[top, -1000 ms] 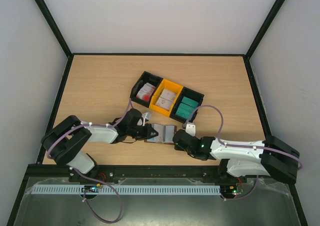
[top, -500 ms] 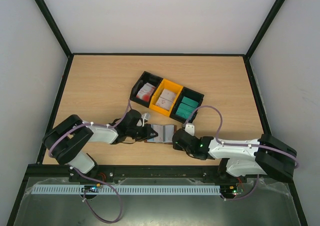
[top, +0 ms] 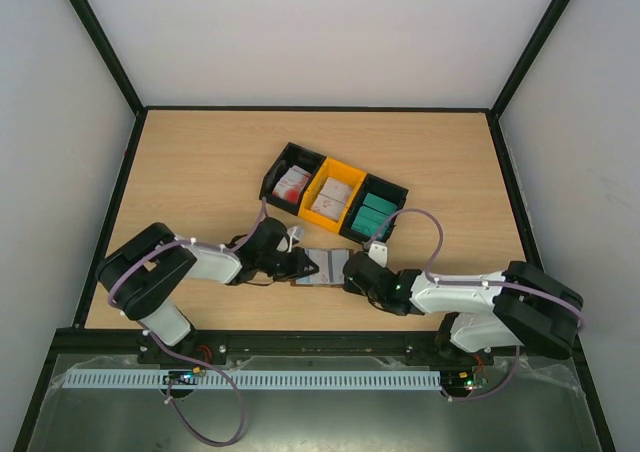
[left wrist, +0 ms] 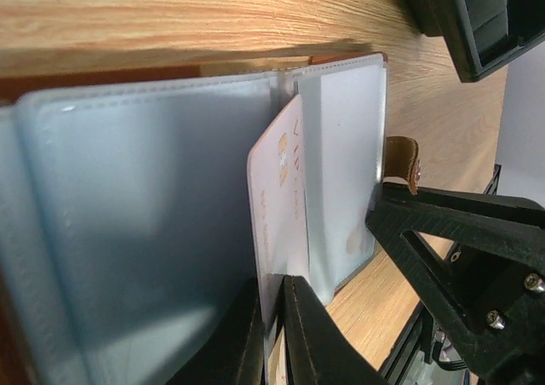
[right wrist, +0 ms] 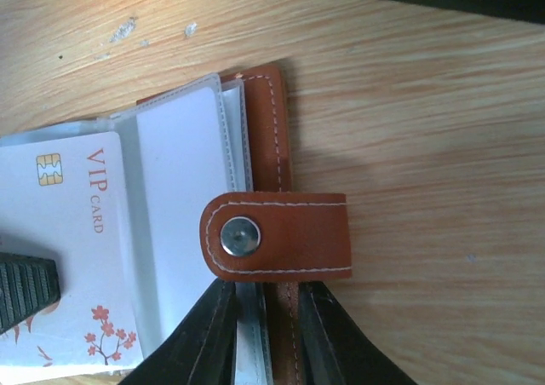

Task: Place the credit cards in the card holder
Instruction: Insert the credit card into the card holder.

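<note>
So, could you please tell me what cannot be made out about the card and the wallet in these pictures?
Left wrist: near end of the card, hidden by the left gripper.
Right wrist: the card's left part, cut off by the frame edge; whether the right gripper grips the wallet, hidden under the tab.
Top view: the card, too small to pick out between both grippers.

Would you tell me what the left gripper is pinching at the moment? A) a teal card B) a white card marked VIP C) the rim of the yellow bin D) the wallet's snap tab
B: in the left wrist view the left gripper is closed on the edge of a white card printed VIP, at the pale pockets of the open wallet.
</note>
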